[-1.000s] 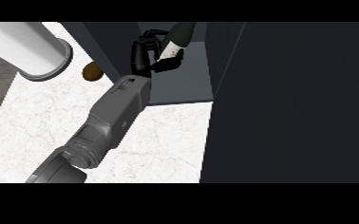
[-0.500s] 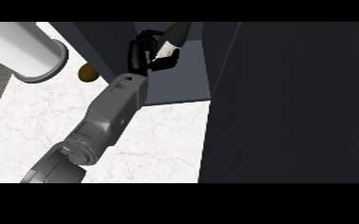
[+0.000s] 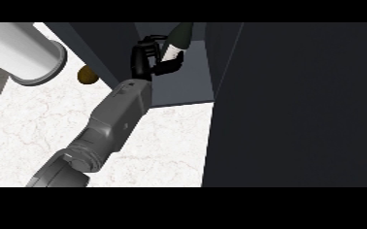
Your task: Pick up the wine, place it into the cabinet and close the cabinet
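Note:
A dark green wine bottle (image 3: pixel 176 42) with a white label leans tilted inside the open dark cabinet (image 3: pixel 183 88), its neck pointing up and to the right. My left hand (image 3: pixel 145 60) is curled round the bottle's lower part and hides it. The grey forearm reaches in from the lower left, across the cabinet's front edge. The cabinet door (image 3: pixel 287 102) stands open as a large dark panel filling the right side. I cannot tell whether the bottle's base rests on the cabinet floor. My right hand does not show.
A large white cylinder (image 3: pixel 27 53) stands on the marbled counter (image 3: pixel 43 121) at the upper left. A small brown object (image 3: pixel 87 75) sits next to the cabinet's left wall.
The left hand and the bottle have stayed almost where they were inside the cabinet, with only a slight shift.

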`<state>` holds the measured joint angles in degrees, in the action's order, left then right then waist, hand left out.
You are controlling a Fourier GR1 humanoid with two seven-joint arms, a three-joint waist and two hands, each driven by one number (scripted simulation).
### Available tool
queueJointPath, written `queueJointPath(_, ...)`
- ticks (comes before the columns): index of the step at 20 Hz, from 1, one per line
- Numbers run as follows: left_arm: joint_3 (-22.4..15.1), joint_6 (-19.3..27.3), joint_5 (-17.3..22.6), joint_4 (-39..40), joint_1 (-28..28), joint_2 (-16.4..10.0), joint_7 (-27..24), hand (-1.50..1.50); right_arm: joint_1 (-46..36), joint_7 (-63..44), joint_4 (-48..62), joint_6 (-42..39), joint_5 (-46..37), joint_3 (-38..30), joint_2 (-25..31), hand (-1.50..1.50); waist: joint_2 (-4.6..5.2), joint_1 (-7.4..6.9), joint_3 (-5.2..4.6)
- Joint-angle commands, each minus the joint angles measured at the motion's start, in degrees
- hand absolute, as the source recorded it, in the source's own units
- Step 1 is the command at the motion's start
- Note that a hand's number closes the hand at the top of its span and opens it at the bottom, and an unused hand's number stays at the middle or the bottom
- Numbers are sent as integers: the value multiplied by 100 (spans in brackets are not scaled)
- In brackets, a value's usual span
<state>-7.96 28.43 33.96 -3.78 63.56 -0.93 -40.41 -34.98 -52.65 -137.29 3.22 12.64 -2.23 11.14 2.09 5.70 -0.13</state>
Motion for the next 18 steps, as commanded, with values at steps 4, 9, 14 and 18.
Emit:
queueJointPath(4,324,-669,297,-63,-381,91,-124,150,106,-30,-261,118,-62,205,-179,-150,14,47,-8)
queueJointPath(9,339,-945,464,-172,-764,92,-286,150,-57,-88,-104,-13,339,45,-100,-150,-4,211,-6)
queueJointPath(14,306,-1162,610,-206,-1049,93,-368,150,55,-57,-164,2,270,154,-187,-150,-21,292,-9)
queueJointPath(18,202,-1224,704,-208,-1135,93,-238,150,-65,229,129,-2,42,297,-302,-150,13,346,-16)
